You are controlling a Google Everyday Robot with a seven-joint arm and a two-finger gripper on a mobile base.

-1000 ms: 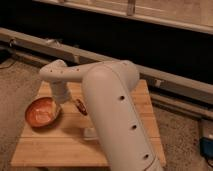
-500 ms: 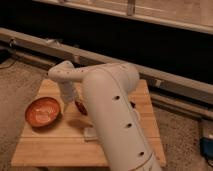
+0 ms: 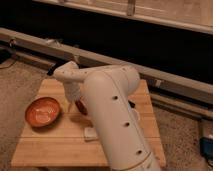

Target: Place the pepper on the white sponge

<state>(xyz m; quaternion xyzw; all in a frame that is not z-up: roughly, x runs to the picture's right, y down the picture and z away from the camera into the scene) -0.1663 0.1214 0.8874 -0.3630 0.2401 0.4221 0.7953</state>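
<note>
The pepper (image 3: 80,106) shows as a small dark red shape on the wooden table, right of the orange-red bowl, partly hidden by my arm. The white sponge (image 3: 90,133) is a small whitish pad lying on the wood in front of the pepper, with its right side hidden by my arm. My gripper (image 3: 74,102) hangs down from the white wrist, just left of the pepper and close above the table. I cannot tell whether it touches the pepper.
A round orange-red bowl (image 3: 43,111) sits at the left of the wooden table (image 3: 55,147). My large white arm (image 3: 112,120) covers the table's middle and right. A metal rail (image 3: 35,42) runs behind the table. Speckled floor surrounds it.
My wrist and gripper have moved away from the bowl, down and to the right, toward the pepper. The bowl now shows in full.
</note>
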